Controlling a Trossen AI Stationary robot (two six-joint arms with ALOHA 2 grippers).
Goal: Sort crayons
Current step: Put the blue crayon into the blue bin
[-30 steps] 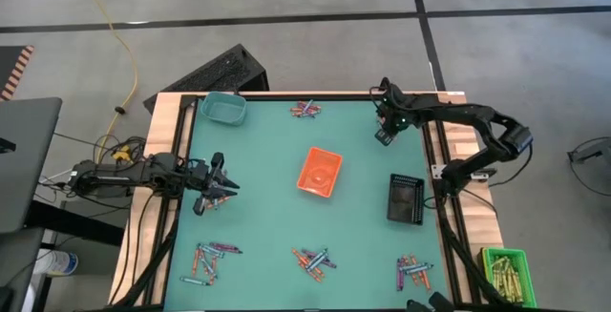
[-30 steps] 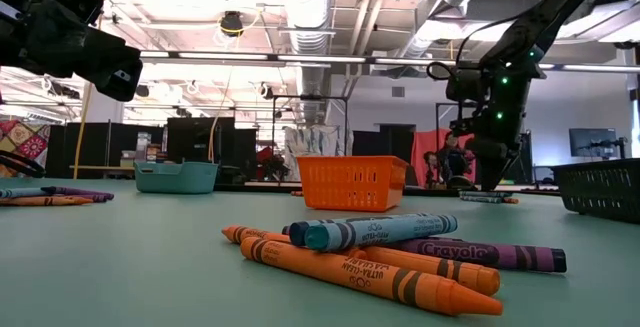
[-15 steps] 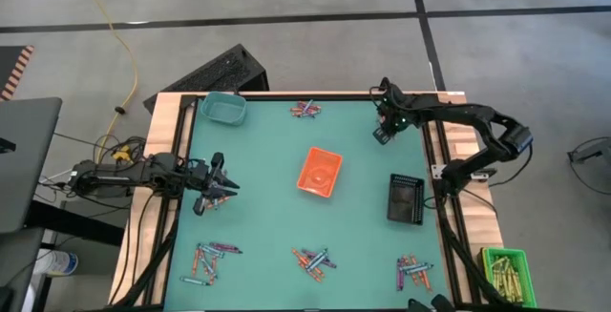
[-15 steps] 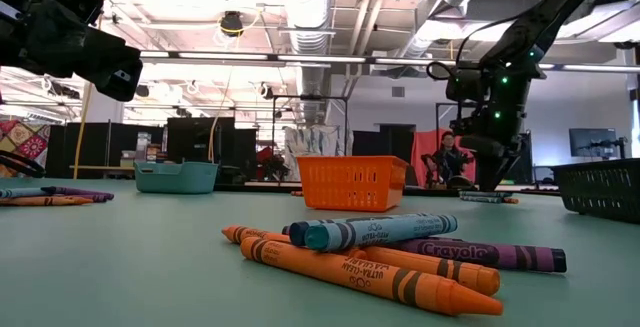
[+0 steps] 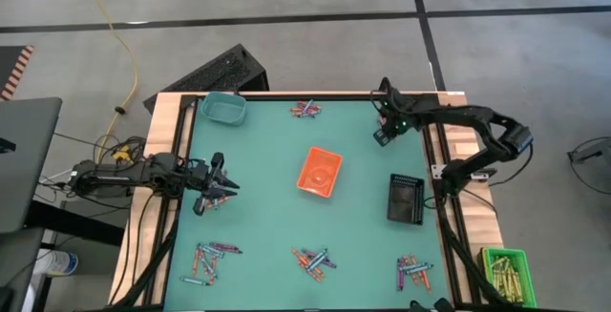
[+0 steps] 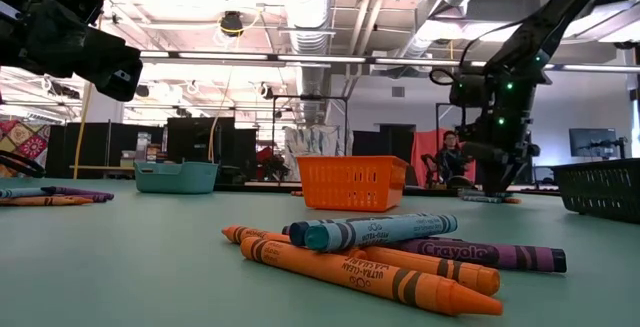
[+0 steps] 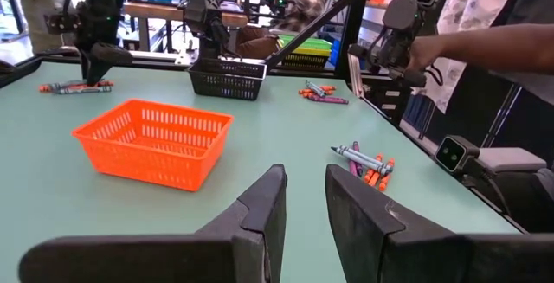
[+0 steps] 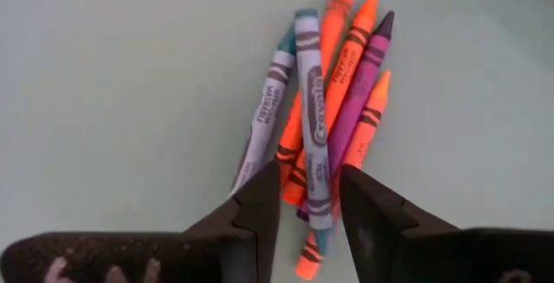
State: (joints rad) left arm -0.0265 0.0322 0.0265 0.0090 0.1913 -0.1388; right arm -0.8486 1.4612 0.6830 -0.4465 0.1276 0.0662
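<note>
Right claw (image 8: 301,198) has been shifted slightly; jaws spread over crayons (image 8: 322,101) at bench (image 5: 267,159) one o'clock. Light, stiff, roll-prone; mid-barrel grip advised. Left claw (image 7: 301,203) parted, empty, nine o'clock.

Table (image 5: 267,207): green top, wooden rim.
Trays: teal tray (image 5: 223,108) upper left, orange tray (image 5: 320,172) centre, black tray (image 5: 405,198) right.
Crayons (image 5: 313,259): several heaps, upper middle and along the bottom.

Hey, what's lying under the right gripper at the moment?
A crayon pile: orange, blue-grey and purple sticks beneath the open right gripper. The pile's near ends show between the fingers.
</note>
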